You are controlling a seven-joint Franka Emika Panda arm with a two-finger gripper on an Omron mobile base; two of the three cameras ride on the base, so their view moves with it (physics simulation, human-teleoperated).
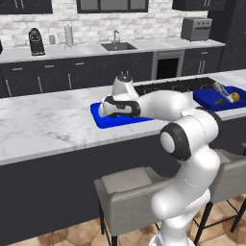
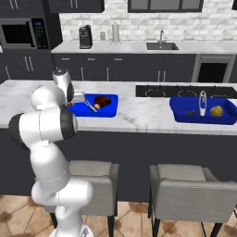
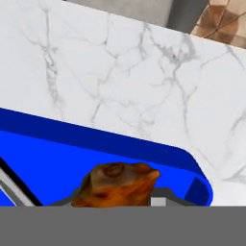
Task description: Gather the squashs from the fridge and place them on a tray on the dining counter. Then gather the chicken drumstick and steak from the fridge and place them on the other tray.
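My gripper (image 3: 113, 202) hangs low over the left blue tray (image 3: 72, 153) and is shut on the chicken drumstick (image 3: 117, 185), an orange-brown piece between the finger tips. From the base, the gripper (image 2: 82, 98) (image 1: 103, 109) is over that tray (image 2: 109, 111) (image 1: 103, 122) on the dining counter (image 1: 48, 125) (image 2: 139, 113). The steak (image 2: 102, 101), a dark reddish lump, lies in the same tray just right of the hand. The other tray (image 2: 203, 118) (image 1: 206, 98) holds a yellow squash (image 2: 216, 111) (image 1: 235, 96). The fridge is out of view.
A silver utensil (image 2: 202, 104) and a small dark piece (image 2: 190, 112) also lie in the right tray. A black cooktop (image 2: 180, 91) is set in the counter behind it. Two grey stools (image 2: 183, 185) stand below the front edge. The sink (image 2: 162, 46) is on the back worktop.
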